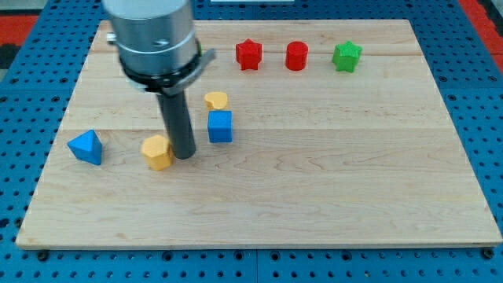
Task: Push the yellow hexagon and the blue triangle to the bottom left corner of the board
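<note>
Single raised view, angled down across the whole wooden board (314,196).

A lab test bench, by the look of it.
My wooden board (314,196) lies on a blue perforated mounting plate (487,118) showing along the frame's left and right edges, with a red patch (31,20) at upper left.
</note>
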Controlling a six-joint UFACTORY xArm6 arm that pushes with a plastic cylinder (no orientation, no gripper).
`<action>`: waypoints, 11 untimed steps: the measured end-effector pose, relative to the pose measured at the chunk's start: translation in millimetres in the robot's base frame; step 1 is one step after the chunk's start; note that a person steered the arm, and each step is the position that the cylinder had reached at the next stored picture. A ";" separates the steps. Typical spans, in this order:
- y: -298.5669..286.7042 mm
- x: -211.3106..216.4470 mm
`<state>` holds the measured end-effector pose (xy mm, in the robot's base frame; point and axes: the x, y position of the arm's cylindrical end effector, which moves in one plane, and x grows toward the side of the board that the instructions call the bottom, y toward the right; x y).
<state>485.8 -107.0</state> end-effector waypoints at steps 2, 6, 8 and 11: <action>-47.6 18.4; -49.6 41.0; -48.7 -28.6; -127.7 -9.3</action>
<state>476.4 -234.7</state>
